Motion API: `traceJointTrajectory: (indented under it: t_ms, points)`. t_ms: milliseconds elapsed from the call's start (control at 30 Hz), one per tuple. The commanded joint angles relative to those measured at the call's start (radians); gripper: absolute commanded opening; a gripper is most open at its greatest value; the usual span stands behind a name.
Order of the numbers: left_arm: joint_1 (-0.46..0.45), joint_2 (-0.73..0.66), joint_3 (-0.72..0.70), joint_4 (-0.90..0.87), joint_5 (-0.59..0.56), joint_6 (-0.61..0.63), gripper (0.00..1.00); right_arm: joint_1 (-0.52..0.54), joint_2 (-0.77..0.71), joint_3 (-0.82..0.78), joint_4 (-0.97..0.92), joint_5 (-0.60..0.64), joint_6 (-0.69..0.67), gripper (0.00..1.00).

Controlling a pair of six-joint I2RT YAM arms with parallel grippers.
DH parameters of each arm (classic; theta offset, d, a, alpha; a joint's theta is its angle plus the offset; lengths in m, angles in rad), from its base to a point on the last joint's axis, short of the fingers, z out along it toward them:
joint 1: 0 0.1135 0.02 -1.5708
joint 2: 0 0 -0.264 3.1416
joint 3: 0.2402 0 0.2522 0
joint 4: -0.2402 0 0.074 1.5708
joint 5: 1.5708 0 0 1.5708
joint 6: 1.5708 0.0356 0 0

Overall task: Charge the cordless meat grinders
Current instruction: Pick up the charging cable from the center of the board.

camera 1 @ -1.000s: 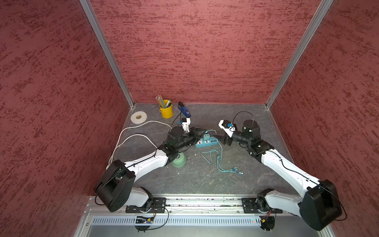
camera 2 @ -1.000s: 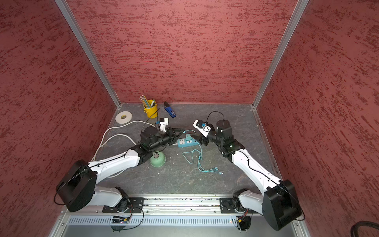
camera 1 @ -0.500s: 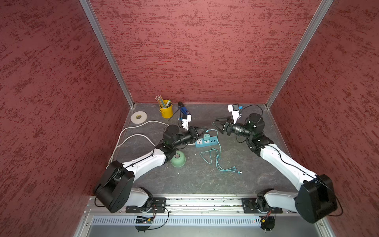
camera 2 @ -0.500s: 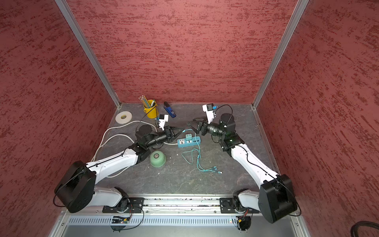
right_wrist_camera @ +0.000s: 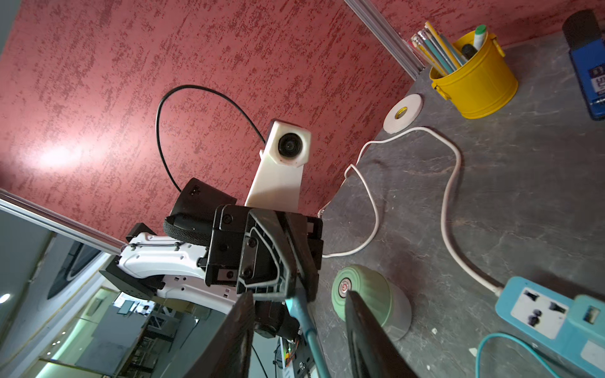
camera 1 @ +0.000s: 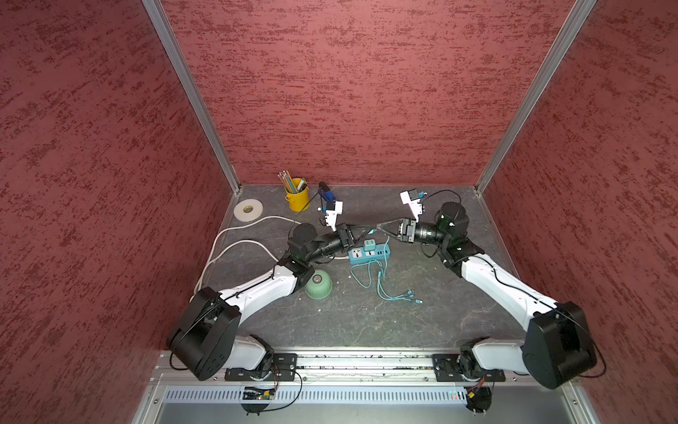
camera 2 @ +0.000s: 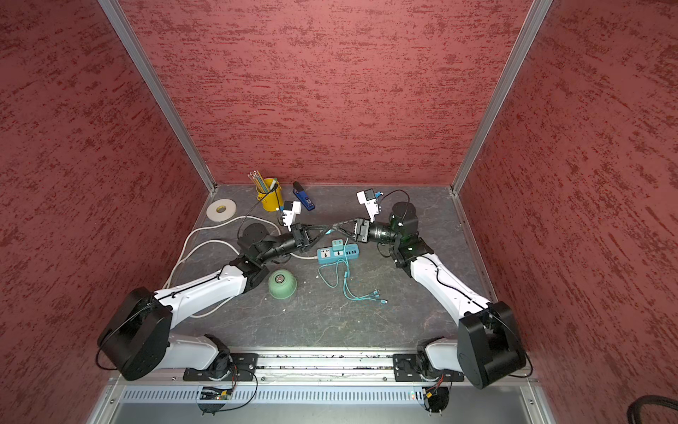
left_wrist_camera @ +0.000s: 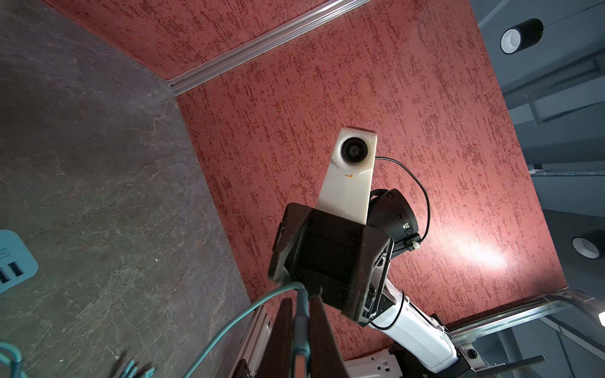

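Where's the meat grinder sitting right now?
In both top views the meat grinder sits on the table beside the left arm, nearer the front rail than the teal power strip and left of the loose teal cable.

Arms reached in high with elbows out, left gripper pinched tight on cable, right gripper tip to tip with it above strip, fingers apart astride cable
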Motion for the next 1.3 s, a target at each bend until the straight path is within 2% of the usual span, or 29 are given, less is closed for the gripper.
traceJointTrajectory:
  t_ms: [0, 200, 400, 667, 800, 833, 933, 967, 1033, 1133, 1267]
  points:
    - [0.005, 0.014, 0.004, 0.058, 0.008, -0.013, 0.00, 0.000, 0.013, -0.016, 0.140, -0.073, 0.111, 0.39]
    - [0.002, 0.023, 0.008, 0.070, 0.005, -0.017, 0.00, 0.003, 0.028, -0.023, 0.178, -0.097, 0.145, 0.35]
    - [0.000, 0.048, 0.020, 0.097, 0.012, -0.034, 0.00, 0.004, 0.042, -0.028, 0.177, -0.104, 0.146, 0.25]
    - [-0.004, 0.067, 0.026, 0.109, 0.012, -0.043, 0.00, 0.004, 0.055, -0.031, 0.198, -0.101, 0.158, 0.00]
    - [-0.002, 0.069, 0.023, 0.108, 0.010, -0.040, 0.00, 0.005, 0.056, -0.027, 0.197, -0.095, 0.157, 0.00]
    - [-0.001, 0.068, 0.021, 0.101, 0.004, -0.039, 0.07, 0.005, 0.056, -0.026, 0.183, -0.089, 0.147, 0.00]
    - [0.007, 0.044, -0.005, 0.055, -0.042, -0.018, 0.51, 0.005, 0.053, 0.014, 0.022, -0.048, 0.035, 0.00]
    - [0.012, 0.026, -0.022, 0.031, -0.071, -0.005, 0.59, 0.005, 0.055, 0.043, -0.086, -0.017, -0.038, 0.00]
    - [0.024, -0.014, -0.053, -0.021, -0.134, 0.026, 0.65, 0.007, 0.076, 0.123, -0.319, 0.072, -0.194, 0.00]
    - [0.044, -0.093, -0.085, -0.152, -0.237, 0.094, 0.67, 0.021, 0.171, 0.280, -0.710, 0.282, -0.392, 0.00]
    - [0.067, -0.187, -0.089, -0.375, -0.352, 0.178, 0.67, 0.046, 0.288, 0.434, -0.954, 0.506, -0.491, 0.00]
